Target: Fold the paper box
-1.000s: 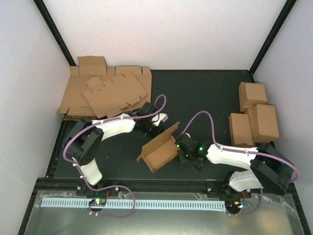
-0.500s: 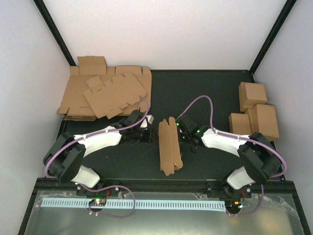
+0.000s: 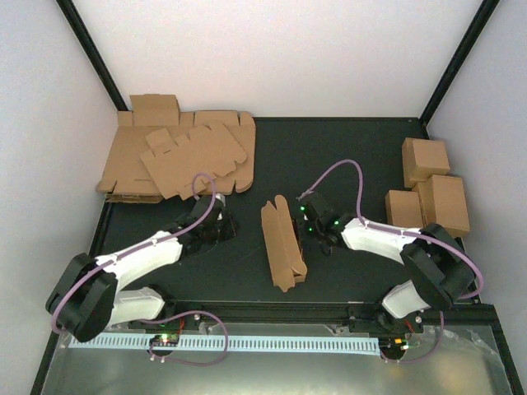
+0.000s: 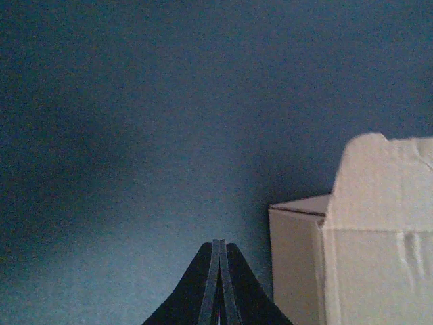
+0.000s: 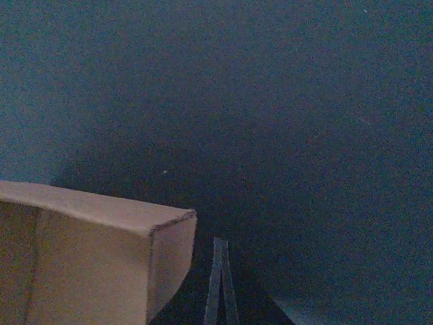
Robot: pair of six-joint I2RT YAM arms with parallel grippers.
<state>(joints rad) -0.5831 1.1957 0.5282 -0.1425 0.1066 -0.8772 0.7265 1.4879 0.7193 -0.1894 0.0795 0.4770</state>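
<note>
Guess for paper box [image 3: 282, 243]: light, stiff yet easily creased; pinch along a flap edge. Flanking it, left gripper [image 4: 218, 281] and right gripper [image 5: 220, 281] clenched, empty.

1. The left arm [image 3: 148, 257] lies low and long. It reaches toward the paper box [image 3: 282, 243] from the box's left side.
2. The left end effector [image 3: 217, 224] sits left of the box, not touching it. Its two fingers are pressed together, with nothing between them.
3. The right arm [image 3: 380, 237] is bent and reaches in from the box's right side.
4. The right end effector [image 3: 308, 217] is just beside the box. Its fingers are closed tight and hold nothing.
</note>
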